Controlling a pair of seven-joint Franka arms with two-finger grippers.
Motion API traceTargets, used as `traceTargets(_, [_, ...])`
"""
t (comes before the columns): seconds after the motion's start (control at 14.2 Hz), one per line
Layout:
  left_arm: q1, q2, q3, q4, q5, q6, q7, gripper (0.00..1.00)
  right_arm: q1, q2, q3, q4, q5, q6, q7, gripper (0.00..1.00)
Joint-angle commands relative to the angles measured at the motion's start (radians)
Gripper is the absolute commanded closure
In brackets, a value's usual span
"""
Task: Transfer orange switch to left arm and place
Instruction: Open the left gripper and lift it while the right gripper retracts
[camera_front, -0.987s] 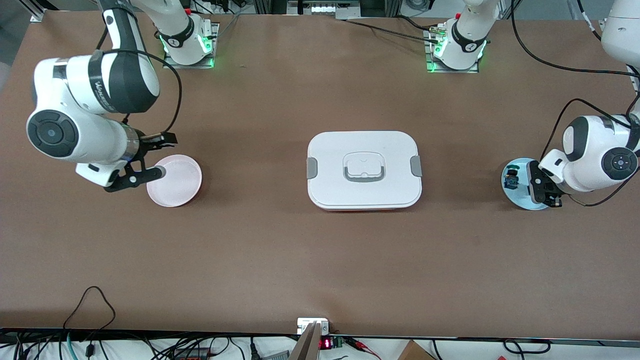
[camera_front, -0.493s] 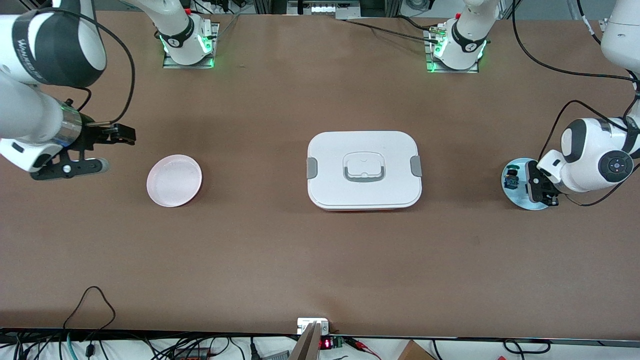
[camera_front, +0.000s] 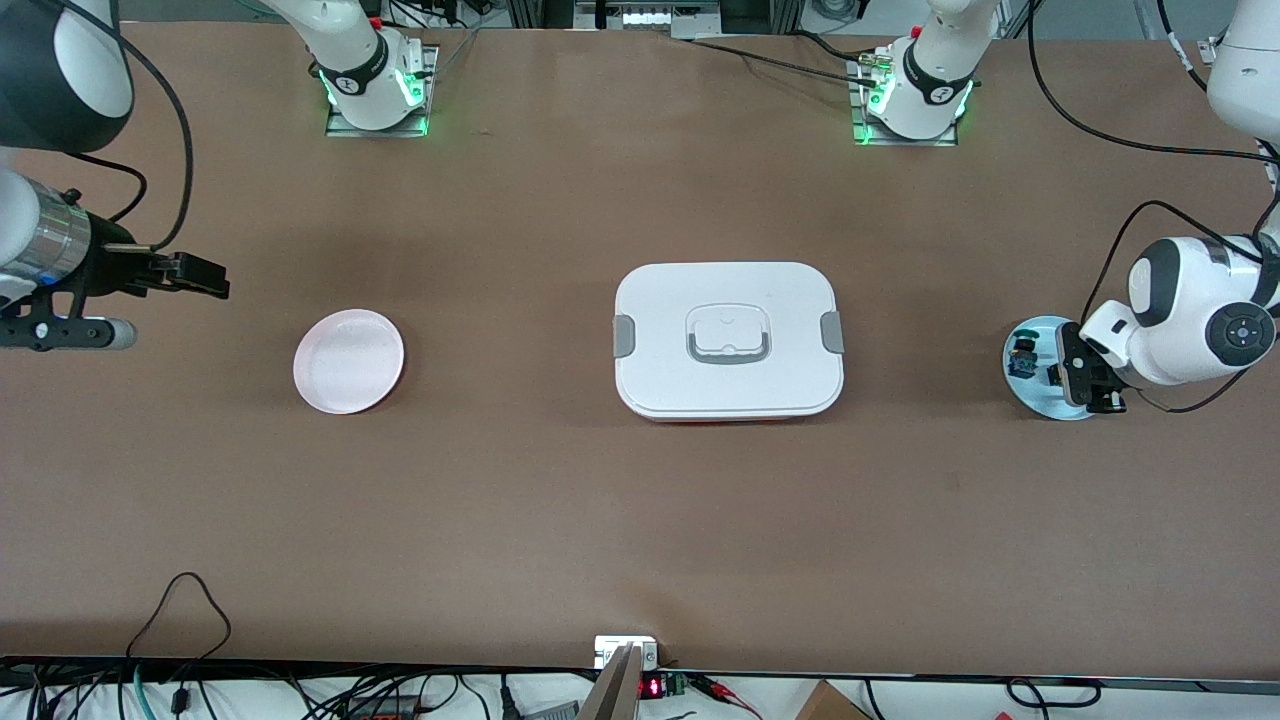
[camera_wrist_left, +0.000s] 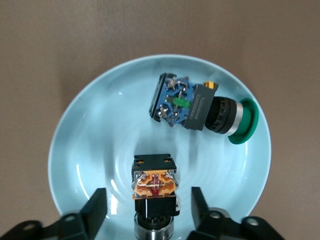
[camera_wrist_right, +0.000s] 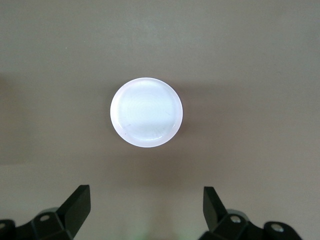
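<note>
Left end effector poised at the orange switch.
You see its fingers released, straddling the switch on the blue plate; right end effector released, high over the bench.

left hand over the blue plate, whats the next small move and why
Probably lift a little and move away from the orange switch. The left hand hangs open over the blue plate with the switch lying between its fingers, just let go. The green switch lies clear of them. The right hand waits, open, above the table near the pink plate.
</note>
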Motion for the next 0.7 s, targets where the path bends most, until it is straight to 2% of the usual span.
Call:
traceTargets(0.0, [0.012, -0.038, -0.082, 0.074, -0.012, -0.174, -0.01, 0.0, -0.029, -0.05, 0.036, -0.07, -0.014, 0.029, 0.015, 0.0])
traceTargets(0.21, [0.002, -0.038, -0.121, 0.217, -0.097, -0.386, -0.085, 0.0, -0.029, -0.151, 0.036, -0.236, -0.014, 0.191, 0.003, 0.0])
traceTargets(0.28, [-0.003, -0.038, -0.129, 0.248, -0.135, -0.444, -0.137, 0.0, -0.029, -0.163, 0.036, -0.257, -0.015, 0.205, -0.007, 0.0])
traceTargets(0.63, [-0.009, -0.038, -0.254, 0.358, -0.189, -0.662, -0.565, 0.0, -0.029, -0.154, 0.036, -0.225, -0.014, 0.187, -0.018, 0.0])
